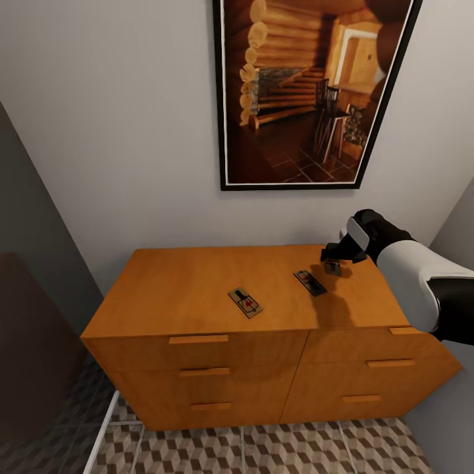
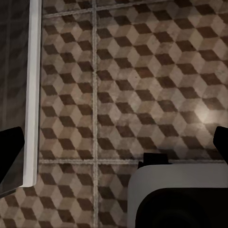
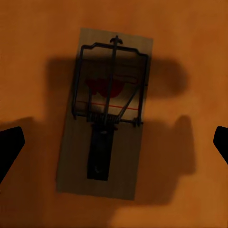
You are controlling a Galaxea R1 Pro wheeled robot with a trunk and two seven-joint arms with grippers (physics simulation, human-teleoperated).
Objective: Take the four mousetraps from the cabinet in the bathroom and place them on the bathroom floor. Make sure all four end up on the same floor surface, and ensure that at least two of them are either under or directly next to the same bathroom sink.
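Note:
The orange-brown cabinet [image 1: 184, 283] stands against the wall, and three mousetraps lie flat on its top. One mousetrap [image 1: 245, 302] is near the middle front, a second [image 1: 309, 282] is to its right, and a third [image 1: 333, 268] sits just under my right gripper [image 1: 334, 254]. In the right wrist view that mousetrap [image 3: 105, 114] lies on the wood with my right gripper [image 3: 114, 142] open above it, one fingertip [image 3: 10, 145] on each side, not touching. My left gripper [image 2: 114, 147] hangs open over the cube-patterned bathroom floor [image 2: 142, 80], holding nothing.
A large framed picture [image 1: 309, 92] hangs on the wall above the cabinet. A dark panel [image 1: 33, 316] stands to the cabinet's left, and a grey wall closes in at the right. A white strip [image 2: 32, 90] runs along the floor tiles. Part of my white base [image 2: 175, 190] is below the left gripper.

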